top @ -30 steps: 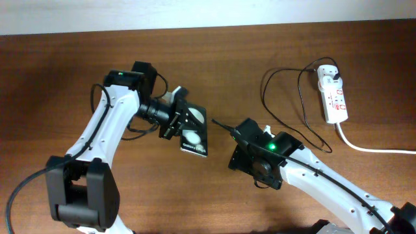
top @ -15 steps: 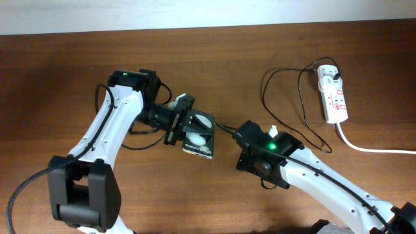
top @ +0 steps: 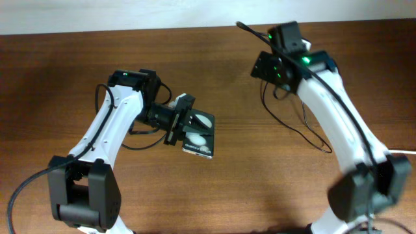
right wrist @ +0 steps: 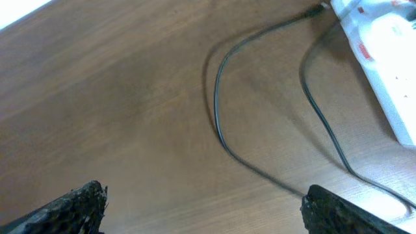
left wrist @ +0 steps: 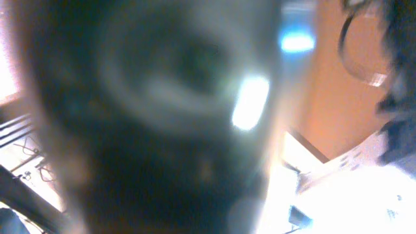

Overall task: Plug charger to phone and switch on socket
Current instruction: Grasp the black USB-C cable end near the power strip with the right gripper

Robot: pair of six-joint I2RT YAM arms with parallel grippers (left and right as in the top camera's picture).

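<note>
Right fingers (right wrist: 78,205) have swung across to the socket (right wrist: 390,58), spread empty above the limp charger cable (right wrist: 218,117), best gripped near its tip; left fingers (top: 175,122) pinch the slick phone (top: 200,133) over the table (top: 65,65).

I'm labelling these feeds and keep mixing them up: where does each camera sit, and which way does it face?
Overhead: above the table, looking down; both arms show, the left gripper holding the phone.
Left wrist: on the left arm, filled by something dark and close; too blurred for more.
Right wrist: on the right arm, looking down at the charger and the socket; the right gripper, open, frames the bottom corners.
Shared: overhead and right wrist both show the charger.
</note>
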